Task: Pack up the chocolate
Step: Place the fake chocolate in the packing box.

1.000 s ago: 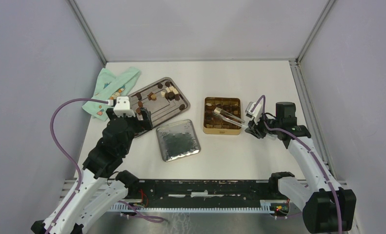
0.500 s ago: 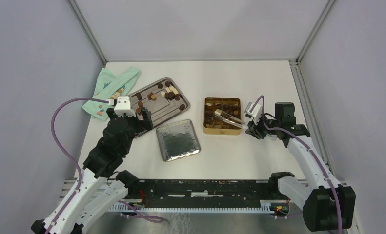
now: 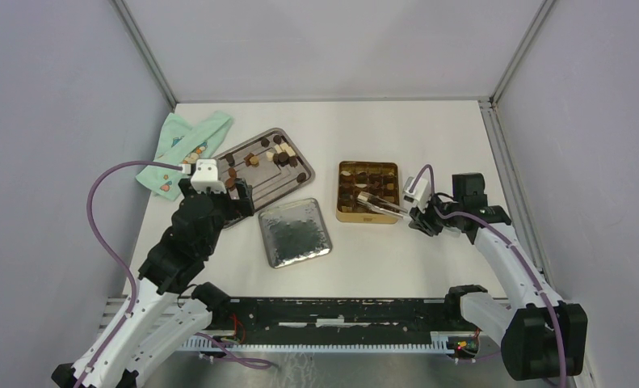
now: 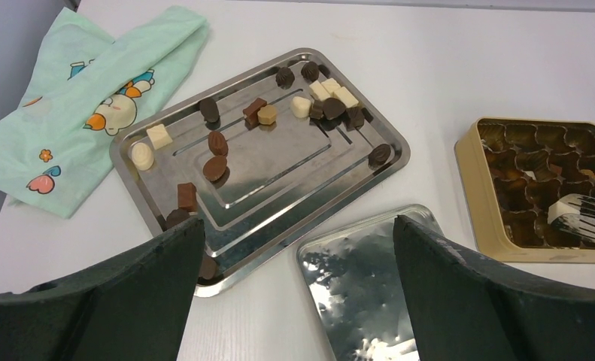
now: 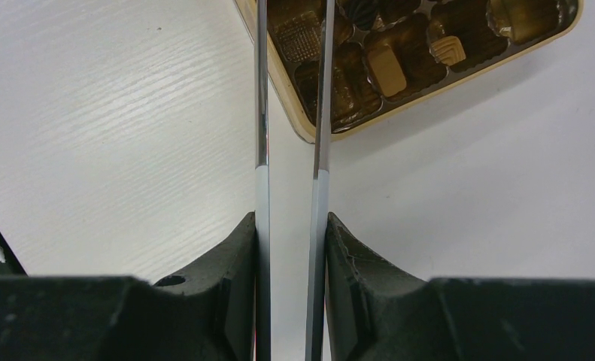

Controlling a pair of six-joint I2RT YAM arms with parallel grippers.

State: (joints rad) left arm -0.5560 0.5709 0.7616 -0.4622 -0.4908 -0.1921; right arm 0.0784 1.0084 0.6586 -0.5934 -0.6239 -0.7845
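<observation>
Low in the right wrist view, the right gripper (image 5: 290, 233) is clenching tongs (image 5: 262, 113), their tips reaching into the gold tin (image 4: 471, 188). The left gripper (image 4: 294, 226) is hanging released. Most chocolate (image 4: 217, 143) is lying on the steel tray (image 4: 279, 173), upper left. A placing step seems to be finishing; the next move calls for fetching another piece.
</observation>
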